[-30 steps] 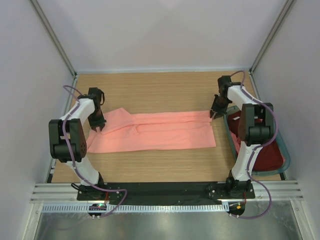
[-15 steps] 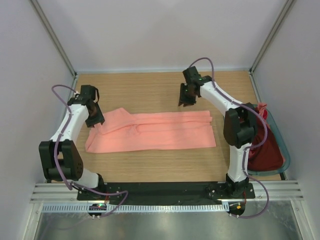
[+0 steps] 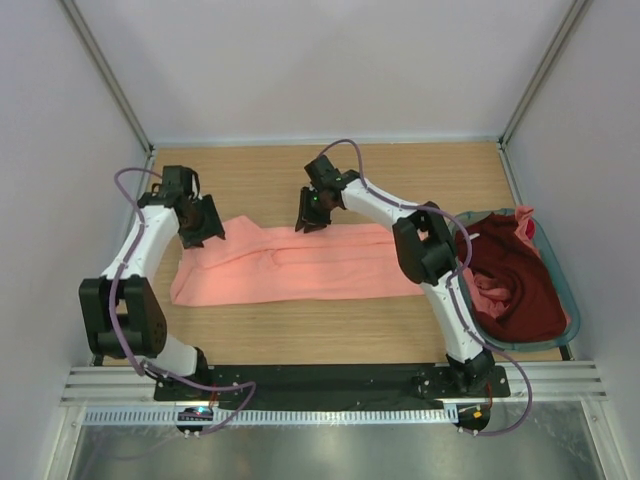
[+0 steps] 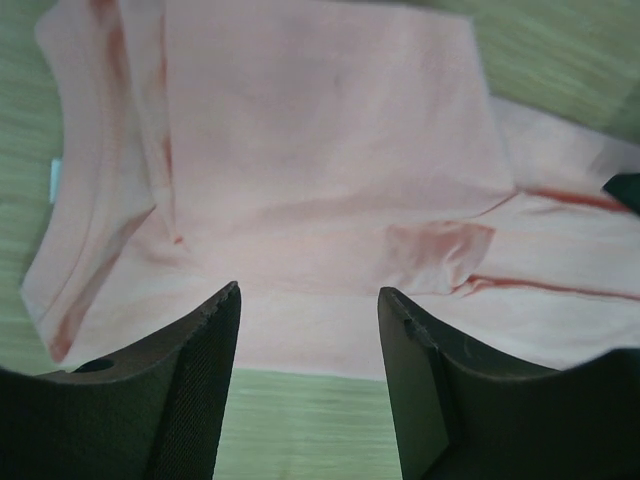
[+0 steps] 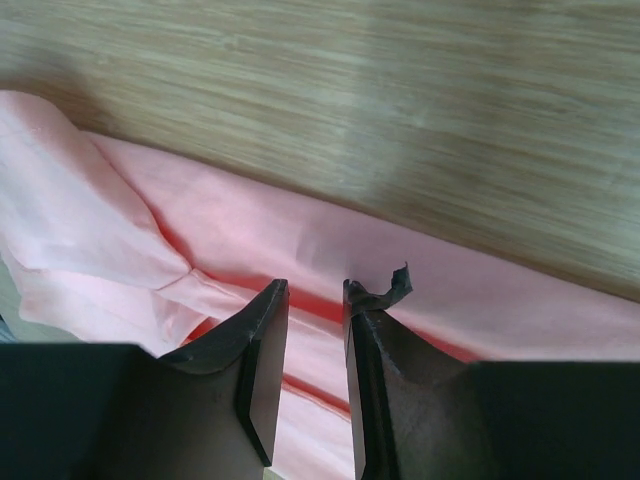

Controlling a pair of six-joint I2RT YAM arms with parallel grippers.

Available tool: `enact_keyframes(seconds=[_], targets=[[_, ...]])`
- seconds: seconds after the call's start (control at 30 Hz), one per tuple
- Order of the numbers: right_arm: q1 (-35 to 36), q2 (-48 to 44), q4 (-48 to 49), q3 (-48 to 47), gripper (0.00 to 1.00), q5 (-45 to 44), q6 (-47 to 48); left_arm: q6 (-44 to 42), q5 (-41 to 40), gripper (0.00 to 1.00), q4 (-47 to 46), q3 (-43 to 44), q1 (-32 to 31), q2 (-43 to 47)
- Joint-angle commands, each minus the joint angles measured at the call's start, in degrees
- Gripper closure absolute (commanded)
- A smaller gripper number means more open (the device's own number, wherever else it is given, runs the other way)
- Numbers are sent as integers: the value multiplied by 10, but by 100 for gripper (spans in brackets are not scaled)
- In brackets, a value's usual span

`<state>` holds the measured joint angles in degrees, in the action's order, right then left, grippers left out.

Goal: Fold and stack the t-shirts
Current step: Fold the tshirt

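Spread flat along the worktop (image 3: 300, 335): salmon-pink t-shirt (image 3: 300, 265). Above its left end, left pincer (image 3: 204, 232), parted wide, empty, arm leaning forward. Above its far edge, right pincer (image 3: 305, 220), barely parted, gripping nothing, arm stretched far forward and leftward. In the basket (image 3: 567, 300), heaped: maroon t-shirt (image 3: 525, 290).

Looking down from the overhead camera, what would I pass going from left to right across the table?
left gripper → right gripper → dark maroon t-shirt → right rim of the basket. The spread salmon-pink t-shirt spans both grippers, so it is left out.
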<state>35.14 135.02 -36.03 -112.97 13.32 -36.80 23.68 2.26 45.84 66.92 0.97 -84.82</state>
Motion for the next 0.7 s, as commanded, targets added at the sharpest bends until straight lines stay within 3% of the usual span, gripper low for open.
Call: enact_keyframes(seconds=[0.0, 0.2, 0.47, 0.67], targets=[[-2, -26, -3, -33, 65, 15, -4, -23, 57, 41, -43, 83, -2, -69], [-9, -77, -98, -38, 64, -38, 61, 23, 59, 42, -22, 234, -27, -219], [-63, -210, -91, 98, 63, -58, 81, 71, -155, 43, 124, 438, -105, -373], [-117, -261, -74, 160, 63, -41, 84, 105, -226, 47, 166, 474, -130, -417]])
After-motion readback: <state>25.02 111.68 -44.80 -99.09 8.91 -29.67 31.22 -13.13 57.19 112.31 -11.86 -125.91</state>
